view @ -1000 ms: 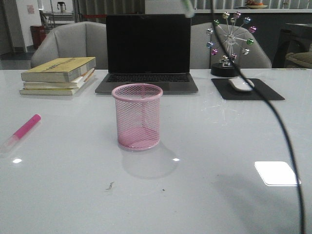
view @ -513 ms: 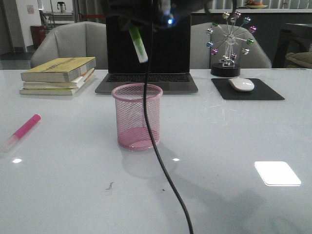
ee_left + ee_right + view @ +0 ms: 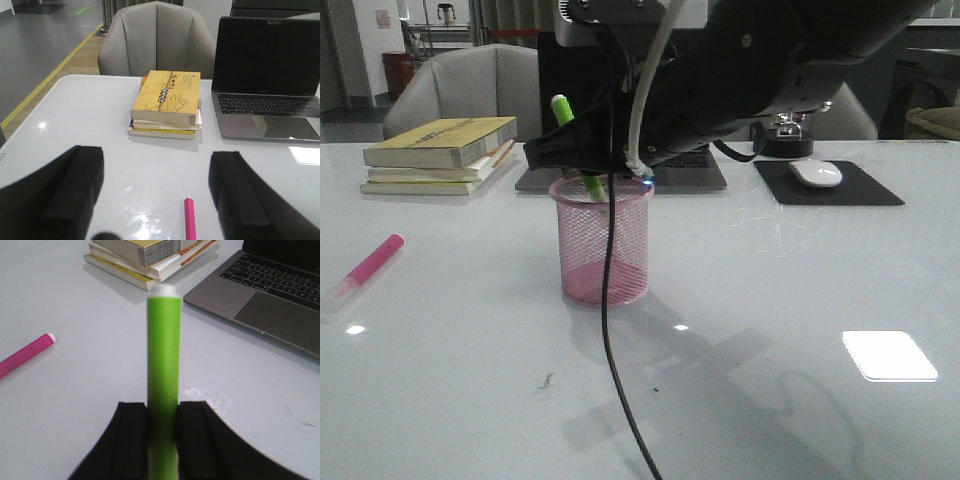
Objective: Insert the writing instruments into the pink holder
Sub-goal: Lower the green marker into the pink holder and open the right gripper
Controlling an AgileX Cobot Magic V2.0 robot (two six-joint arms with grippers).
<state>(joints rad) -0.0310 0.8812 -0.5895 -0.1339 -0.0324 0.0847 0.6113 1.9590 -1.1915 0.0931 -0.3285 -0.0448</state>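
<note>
Green marker (image 3: 572, 137), pinched in the right gripper (image 3: 588, 160), has dropped to the holder (image 3: 602, 240) rim; left gripper (image 3: 156, 195) spread, pink marker (image 3: 372, 264) waiting.

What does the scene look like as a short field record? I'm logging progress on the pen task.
right gripper: shut on green marker, just above the cup
green marker tip: entering the cup's mouth, tilted
left gripper: open, holding nothing
pink marker: flat on the table, left of the cup
cup: upright, in front of the laptop
books: stacked, left of the laptop
</note>
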